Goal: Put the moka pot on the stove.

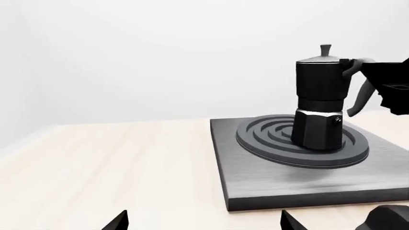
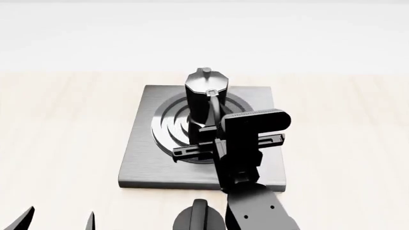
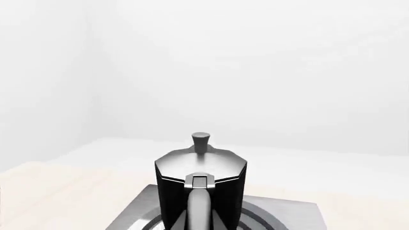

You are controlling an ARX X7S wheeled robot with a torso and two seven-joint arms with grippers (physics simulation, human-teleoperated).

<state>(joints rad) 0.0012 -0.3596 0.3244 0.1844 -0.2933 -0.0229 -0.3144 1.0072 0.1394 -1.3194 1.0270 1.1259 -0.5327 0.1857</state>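
While nothing is blurred, the right jaws stay hidden, so grip is a maybe
Left wrist: moka pot [image 1: 321,103] upright on the stove [image 1: 268,179] burner rings, right gripper [image 1: 383,84] at its handle; left fingertips [image 1: 118,223] spread apart, holding nothing
Head: pot [image 2: 206,91] on the stove [image 2: 143,158], wooden table [image 2: 57,120] underneath
Right wrist: pot [image 3: 201,179] dead ahead, can't tell if gripped

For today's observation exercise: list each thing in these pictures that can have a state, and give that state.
moka pot: upright on the burner rings, lid closed.
stove: flat on the table, carrying the pot.
right gripper: at the pot's handle; grip unclear.
left gripper: open, away from the stove.
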